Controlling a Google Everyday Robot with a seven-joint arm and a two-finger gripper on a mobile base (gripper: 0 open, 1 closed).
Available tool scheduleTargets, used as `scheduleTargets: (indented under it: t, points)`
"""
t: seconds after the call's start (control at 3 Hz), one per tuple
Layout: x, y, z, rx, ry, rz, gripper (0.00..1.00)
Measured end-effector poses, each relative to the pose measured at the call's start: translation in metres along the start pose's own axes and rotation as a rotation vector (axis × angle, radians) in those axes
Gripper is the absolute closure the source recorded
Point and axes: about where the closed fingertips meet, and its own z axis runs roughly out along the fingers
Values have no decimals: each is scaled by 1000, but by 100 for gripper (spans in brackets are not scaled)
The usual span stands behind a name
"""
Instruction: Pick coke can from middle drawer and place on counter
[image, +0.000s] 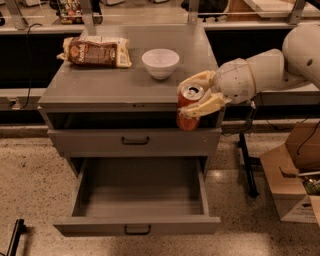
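The end effector (194, 97) grips the coke can (187, 119) upright at the front right corner of the counter surface (100, 85), its base hanging below the front edge (a straight push inward would likely knock it on that lip and tip it). The white bowl (160, 62) sits toward the surface's rear, leaving bare room along the front; the middle drawer (137, 226) stands open below.

Lab-like workspace: speckled floor (30, 170), cardboard box (291, 186), cable (26, 60), a robot pincer (190, 96) gripping a coke can (186, 120) by the counter (115, 84) edge.
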Motion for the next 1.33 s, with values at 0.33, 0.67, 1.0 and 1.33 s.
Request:
scheduleTargets:
  t: [0.33, 0.67, 1.0, 1.33]
  points:
    - [3, -8, 1, 13, 10, 11, 100]
    - [-1, -19, -4, 81, 43, 22, 100]
    - [-5, -46, -13, 207, 36, 74, 100]
    - [-7, -74, -21, 260, 31, 122, 100]
